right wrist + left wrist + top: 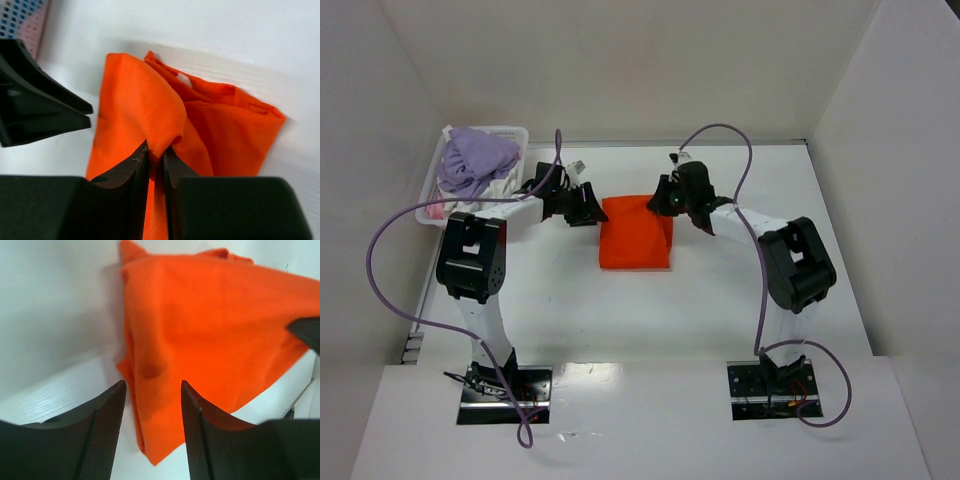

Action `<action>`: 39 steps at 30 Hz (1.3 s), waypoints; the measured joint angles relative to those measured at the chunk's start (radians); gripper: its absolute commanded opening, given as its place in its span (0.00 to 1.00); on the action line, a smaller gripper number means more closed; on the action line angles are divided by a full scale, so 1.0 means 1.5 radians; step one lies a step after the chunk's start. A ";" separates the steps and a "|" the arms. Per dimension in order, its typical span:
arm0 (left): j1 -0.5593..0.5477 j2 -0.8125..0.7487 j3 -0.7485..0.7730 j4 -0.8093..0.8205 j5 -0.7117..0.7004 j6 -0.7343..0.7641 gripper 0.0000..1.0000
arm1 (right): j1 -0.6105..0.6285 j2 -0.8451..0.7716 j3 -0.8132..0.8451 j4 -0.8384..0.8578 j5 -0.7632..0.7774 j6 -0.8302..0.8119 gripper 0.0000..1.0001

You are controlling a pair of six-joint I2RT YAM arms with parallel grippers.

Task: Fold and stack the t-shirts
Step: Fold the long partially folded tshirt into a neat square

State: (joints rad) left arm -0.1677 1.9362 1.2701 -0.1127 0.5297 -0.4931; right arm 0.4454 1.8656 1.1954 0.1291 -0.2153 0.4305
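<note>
A vivid orange t-shirt (pixel 636 235) lies folded into a rough rectangle on the white table, between the two arms. My right gripper (pixel 665 203) sits at its far right edge, shut on a raised fold of the orange cloth (pixel 165 120); the jaws (pixel 156 152) pinch that fold tightly. My left gripper (pixel 592 208) is at the shirt's left edge. Its fingers (pixel 152 390) stand apart, with the shirt's folded edge (pixel 150 430) lying between them, untouched by either pad. The orange t-shirt (pixel 210 325) fills about a third of the left wrist view.
A white lattice basket (pixel 502 128) stands at the back left, heaped with lilac cloth (pixel 478 158) and some white and pink cloth. White walls close in the table at the back and both sides. Purple cables loop over both arms.
</note>
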 measured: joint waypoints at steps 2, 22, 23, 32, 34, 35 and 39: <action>0.000 0.000 0.000 0.000 0.000 0.000 0.59 | 0.000 -0.025 -0.008 0.002 0.009 -0.001 0.20; 0.000 0.002 0.025 -0.004 0.002 0.001 0.66 | -0.024 -0.036 -0.085 0.006 0.087 0.028 0.62; 0.000 0.004 0.026 -0.004 0.002 0.001 0.66 | -0.028 -0.032 -0.085 0.006 0.090 0.031 0.70; 0.000 0.007 0.047 -0.010 0.016 0.001 0.66 | -0.051 -0.029 -0.097 0.011 0.103 0.048 0.84; 0.000 0.007 0.059 -0.013 0.019 0.002 0.67 | -0.052 -0.041 -0.123 0.012 0.100 0.056 0.84; -0.002 0.007 0.065 -0.014 0.020 0.006 0.69 | -0.052 -0.049 -0.138 0.013 0.099 0.063 0.83; -0.010 0.006 0.091 -0.033 0.025 0.026 0.72 | -0.053 -0.118 -0.222 0.016 0.099 0.090 0.70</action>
State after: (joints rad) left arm -0.1822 1.9453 1.4071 -0.1619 0.5671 -0.4538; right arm 0.3656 1.6882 0.8627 0.1528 -0.0662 0.5648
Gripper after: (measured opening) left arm 0.716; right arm 0.758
